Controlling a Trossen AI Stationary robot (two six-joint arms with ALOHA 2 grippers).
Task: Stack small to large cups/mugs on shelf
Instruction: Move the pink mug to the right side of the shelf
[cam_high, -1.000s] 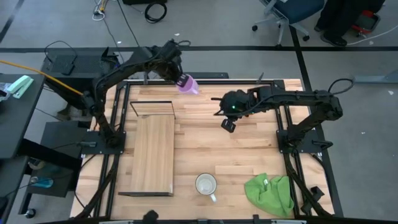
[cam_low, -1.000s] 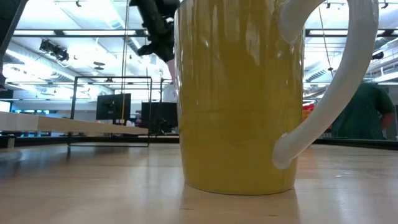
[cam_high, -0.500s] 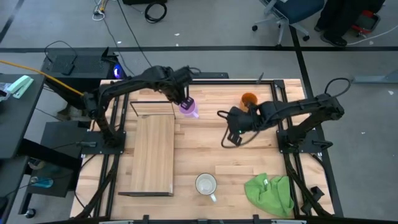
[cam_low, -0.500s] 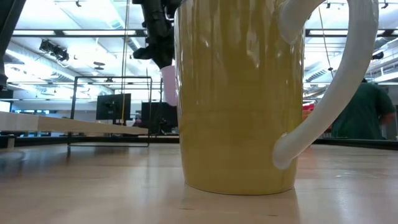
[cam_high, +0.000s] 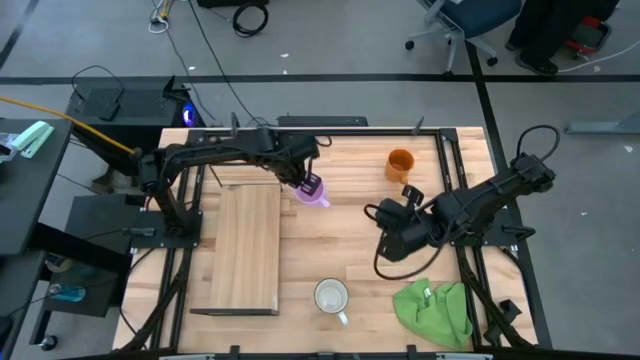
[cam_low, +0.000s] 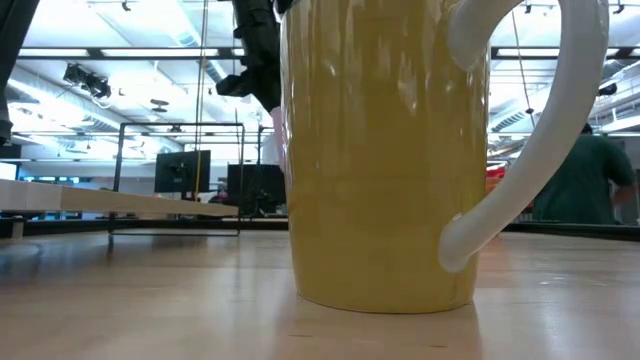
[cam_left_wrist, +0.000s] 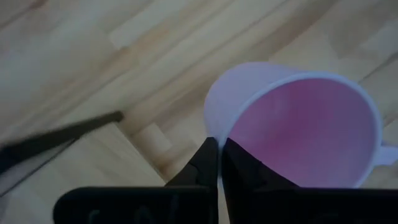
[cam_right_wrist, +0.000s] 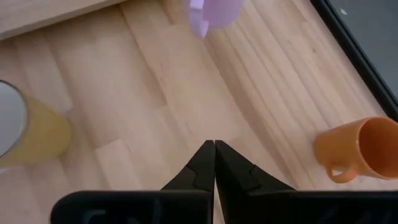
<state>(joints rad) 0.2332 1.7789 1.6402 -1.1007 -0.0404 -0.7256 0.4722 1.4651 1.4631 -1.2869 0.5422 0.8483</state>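
I find no text, label, brand, number or sign that I can read in any of my views. The pale purple plastic mug (cam_left_wrist: 298, 124) pinched in my left gripper (cam_left_wrist: 219, 163) is plain on the wall and inside that I see. The large white-handled mug with a yellowish wall (cam_low: 385, 150) shows a bare side to the table-level camera. The orange mug (cam_right_wrist: 357, 149) carries no print facing me. The dark monitors (cam_low: 182, 170) in the room behind are too far off for anything on them to be made out.
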